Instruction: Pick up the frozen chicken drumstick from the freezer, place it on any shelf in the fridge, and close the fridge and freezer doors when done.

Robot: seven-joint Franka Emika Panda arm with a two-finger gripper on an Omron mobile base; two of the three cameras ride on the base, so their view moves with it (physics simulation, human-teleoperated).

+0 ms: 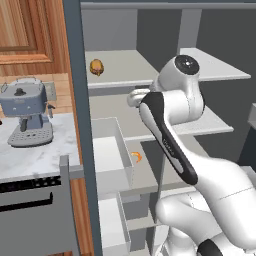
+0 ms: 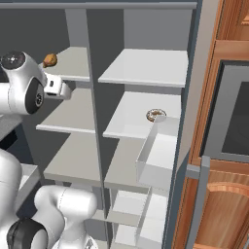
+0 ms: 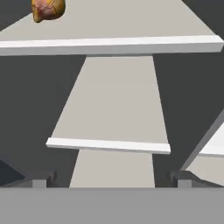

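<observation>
Frozen chicken drumstick (image 1: 96, 67) on upper freezer shelf (image 1: 125, 80).

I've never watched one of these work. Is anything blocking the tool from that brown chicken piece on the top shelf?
Nothing visible does. The frozen chicken drumstick sits alone midway back on the left of the upper freezer shelf, with open space before it. The tool points at the shelf below, so it is aimed too low, with the upper shelf's front edge above its line.

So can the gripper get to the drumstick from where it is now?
Probably yes. The drumstick sits in the open on the top freezer shelf, nothing around it. The gripper is open but aimed at the shelf below, so it must rise and go left.
</observation>
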